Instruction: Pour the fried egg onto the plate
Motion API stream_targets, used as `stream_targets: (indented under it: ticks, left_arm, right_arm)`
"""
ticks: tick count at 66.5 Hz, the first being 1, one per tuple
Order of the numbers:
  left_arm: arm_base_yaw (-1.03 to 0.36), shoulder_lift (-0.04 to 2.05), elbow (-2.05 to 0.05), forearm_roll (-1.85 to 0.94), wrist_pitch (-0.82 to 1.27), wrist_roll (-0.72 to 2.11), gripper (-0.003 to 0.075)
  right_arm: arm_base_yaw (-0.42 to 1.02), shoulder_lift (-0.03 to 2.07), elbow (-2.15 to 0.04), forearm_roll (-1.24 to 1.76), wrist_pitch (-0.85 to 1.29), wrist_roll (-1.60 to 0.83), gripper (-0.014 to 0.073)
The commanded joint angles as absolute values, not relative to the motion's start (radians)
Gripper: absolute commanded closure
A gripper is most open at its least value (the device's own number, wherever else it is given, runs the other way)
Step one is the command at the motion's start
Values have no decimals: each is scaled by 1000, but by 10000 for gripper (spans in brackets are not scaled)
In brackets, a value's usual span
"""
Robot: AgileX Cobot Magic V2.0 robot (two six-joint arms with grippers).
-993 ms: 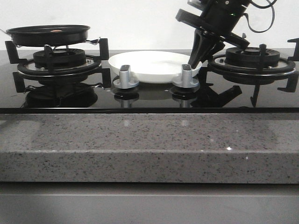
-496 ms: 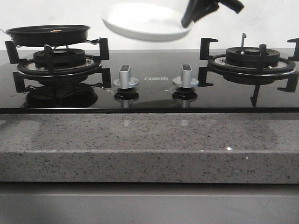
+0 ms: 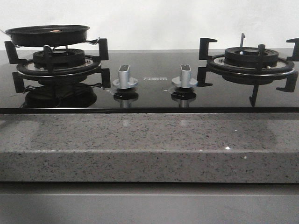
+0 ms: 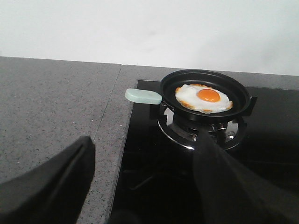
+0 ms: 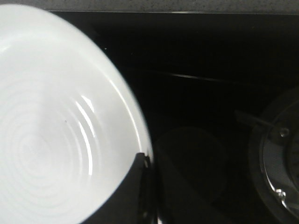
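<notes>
The fried egg [image 4: 203, 98], white with an orange yolk facing up, lies in the black frying pan [image 4: 205, 88] on the left burner. The pan has a pale green handle [image 4: 142, 96]. In the front view the pan [image 3: 46, 35] shows edge-on. My left gripper [image 4: 145, 177] is open and empty, some way short of the pan, over the edge of the hob. My right gripper [image 5: 147, 161] is shut on the rim of the white plate [image 5: 56, 121] and holds it above the black hob. Neither gripper nor the plate shows in the front view.
Two silver knobs [image 3: 124, 77] [image 3: 185, 76] stand at the middle of the black glass hob. The right burner [image 3: 252, 58] has raised black pan supports. A grey speckled counter [image 3: 149, 144] runs along the front and also lies left of the hob [image 4: 51, 102].
My right gripper has lifted the plate from the hob between the burners, up and out of the top of the front view. The pan has not moved.
</notes>
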State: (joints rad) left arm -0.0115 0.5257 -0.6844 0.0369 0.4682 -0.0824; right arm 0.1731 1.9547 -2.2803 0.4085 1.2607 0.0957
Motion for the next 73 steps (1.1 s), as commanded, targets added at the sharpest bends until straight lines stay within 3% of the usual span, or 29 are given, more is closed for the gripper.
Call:
stream_targets:
  ticks: [1,13,37,73]
  left_arm:
    - [-12,537,-717,39,388,-83,262]
    - [-12,537,-717,39,388,-83,262]
    - [-12,537,-717,39,388,-83,262]
    - [-12,537,-717,39,388,-83,262]
  right_arm:
    - [195,1813,-2212,426,1344,97,660]
    - [257,1662,-1957,361,1323,97,660]
    - [358,1535,-1508,264,1011,97,660]
    - [357,1598,-1416,263,849,97,660]
